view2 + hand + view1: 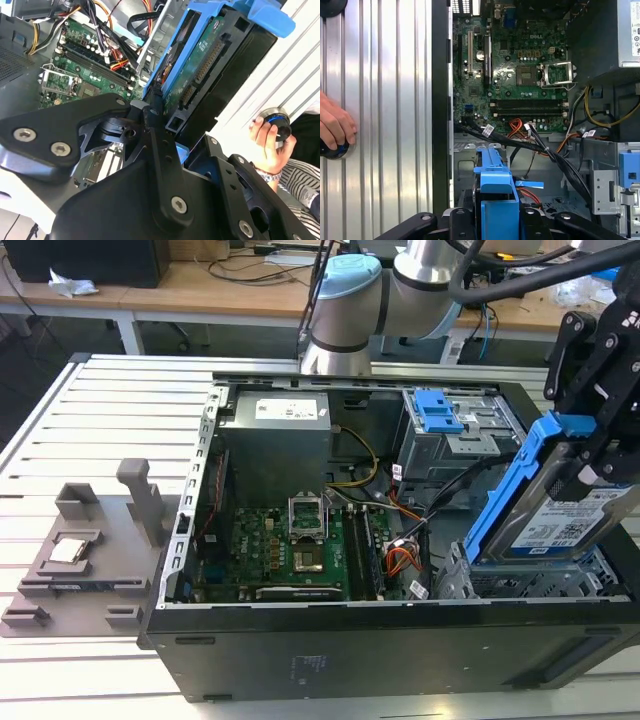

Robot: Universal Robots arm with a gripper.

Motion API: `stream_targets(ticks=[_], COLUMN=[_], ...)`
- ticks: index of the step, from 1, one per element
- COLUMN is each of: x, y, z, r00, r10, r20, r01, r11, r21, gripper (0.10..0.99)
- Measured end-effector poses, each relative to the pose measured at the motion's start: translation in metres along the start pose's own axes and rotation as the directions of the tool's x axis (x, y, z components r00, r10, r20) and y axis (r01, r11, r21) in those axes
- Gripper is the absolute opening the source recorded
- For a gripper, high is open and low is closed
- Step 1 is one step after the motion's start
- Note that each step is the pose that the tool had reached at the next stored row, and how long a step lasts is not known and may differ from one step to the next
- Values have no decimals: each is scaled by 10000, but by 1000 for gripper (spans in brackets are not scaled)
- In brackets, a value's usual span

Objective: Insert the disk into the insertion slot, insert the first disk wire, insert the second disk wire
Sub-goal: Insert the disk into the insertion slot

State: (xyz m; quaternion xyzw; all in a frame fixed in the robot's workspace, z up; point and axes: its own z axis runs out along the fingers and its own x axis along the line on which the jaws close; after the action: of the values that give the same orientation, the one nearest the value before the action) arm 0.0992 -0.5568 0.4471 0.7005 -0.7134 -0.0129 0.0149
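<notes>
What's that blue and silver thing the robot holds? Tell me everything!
The disk is a silver metal hard drive with a white label, framed by a bright blue plastic carrier. The gripper clamps it, tilted steeply, over the insertion slot in the open computer case. Its underside shows a green circuit board.

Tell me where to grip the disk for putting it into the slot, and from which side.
Grip the disk by its upper end, across the blue carrier, coming from above, as the gripper holds it now. It hangs tilted over the slot, so its lower end should probably stay free to enter the cage.
</notes>
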Motion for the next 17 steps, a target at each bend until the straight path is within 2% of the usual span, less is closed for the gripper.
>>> stream_targets(ticks=[3,17], x=[-55,-103], y=[-24,-55], z=[14,119], r00=[10000,10000], r10=[-7,-12], r20=[-2,0], r01=[7,12], r11=[10000,10000], r21=[0,0], gripper=[365,365])
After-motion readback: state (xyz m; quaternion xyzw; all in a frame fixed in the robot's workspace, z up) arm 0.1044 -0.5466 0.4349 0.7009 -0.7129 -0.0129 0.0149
